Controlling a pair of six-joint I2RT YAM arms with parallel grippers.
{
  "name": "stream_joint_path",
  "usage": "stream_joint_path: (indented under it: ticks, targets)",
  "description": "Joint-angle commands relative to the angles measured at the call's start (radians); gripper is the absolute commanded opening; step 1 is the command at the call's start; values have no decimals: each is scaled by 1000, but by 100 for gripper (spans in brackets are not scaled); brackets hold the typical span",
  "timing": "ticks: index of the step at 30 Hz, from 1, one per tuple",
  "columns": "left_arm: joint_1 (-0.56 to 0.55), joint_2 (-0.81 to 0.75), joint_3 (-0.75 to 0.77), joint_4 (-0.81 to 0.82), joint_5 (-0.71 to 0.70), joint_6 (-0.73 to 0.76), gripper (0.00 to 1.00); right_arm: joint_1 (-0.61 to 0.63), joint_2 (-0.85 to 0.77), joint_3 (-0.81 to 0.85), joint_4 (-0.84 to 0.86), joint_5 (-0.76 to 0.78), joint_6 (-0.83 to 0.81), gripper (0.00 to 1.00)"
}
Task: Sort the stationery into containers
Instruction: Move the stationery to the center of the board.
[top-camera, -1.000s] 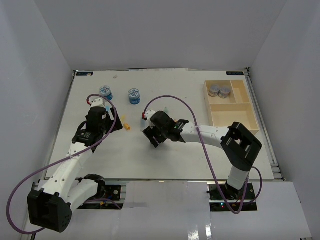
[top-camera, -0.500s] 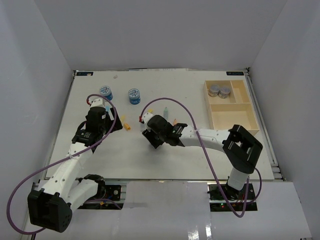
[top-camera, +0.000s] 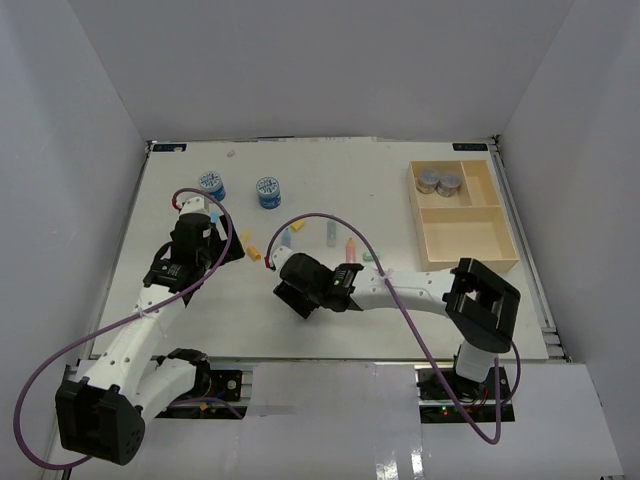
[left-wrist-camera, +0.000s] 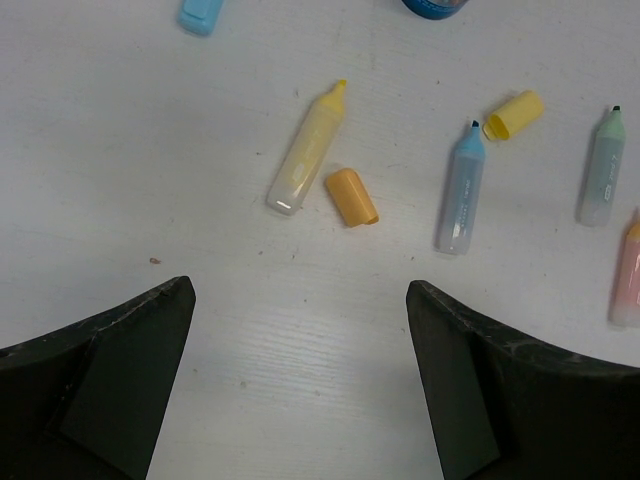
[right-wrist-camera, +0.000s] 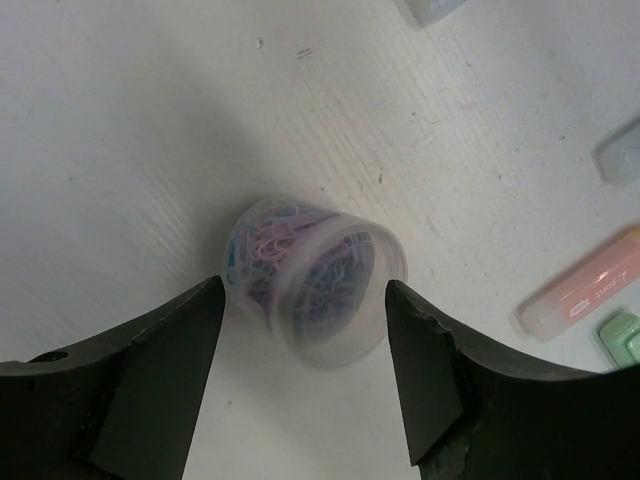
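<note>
A clear round tub of coloured paper clips (right-wrist-camera: 305, 285) lies tilted on the table, blurred, partly between the tips of my right gripper (right-wrist-camera: 303, 288) (top-camera: 292, 290). That gripper is open, with a finger close on each side of the tub. My left gripper (left-wrist-camera: 298, 290) (top-camera: 226, 250) hangs wide open over bare table, holding nothing. Just beyond it lie a yellow marker (left-wrist-camera: 305, 150), an orange cap (left-wrist-camera: 351, 196), a blue marker (left-wrist-camera: 461, 190) and a yellow cap (left-wrist-camera: 514, 113). The wooden tray (top-camera: 505, 215) sits at the back right, with two grey rolls (top-camera: 438, 183) in one small section.
Two blue-and-white rolls (top-camera: 211, 184) (top-camera: 268, 191) stand at the back left. A green marker (left-wrist-camera: 603, 165) and a pink marker (right-wrist-camera: 585, 290) lie mid-table, and a green cap (right-wrist-camera: 625, 338) lies near the pink one. A purple cable (top-camera: 390, 300) loops over the right arm.
My right gripper has slid left and nearer across the table, uncovering the markers behind it. The left arm has not moved.
</note>
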Motion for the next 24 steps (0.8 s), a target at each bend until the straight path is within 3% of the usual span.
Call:
stream_joint_path:
  ticks: [1, 8, 14, 18, 24]
  targets:
    - [8, -19, 5, 10, 2, 7, 98, 29, -40, 56, -51, 39, 11, 72]
    - [13, -19, 5, 11, 5, 7, 98, 48, -91, 76, -65, 28, 17, 73]
    - [15, -17, 5, 13, 11, 5, 98, 41, -94, 69, -72, 85, 10, 86]
    - [16, -16, 5, 11, 16, 7, 98, 18, -51, 73, -68, 24, 34, 96]
    - [16, -20, 2, 13, 16, 7, 98, -26, -7, 69, -31, -72, 37, 98]
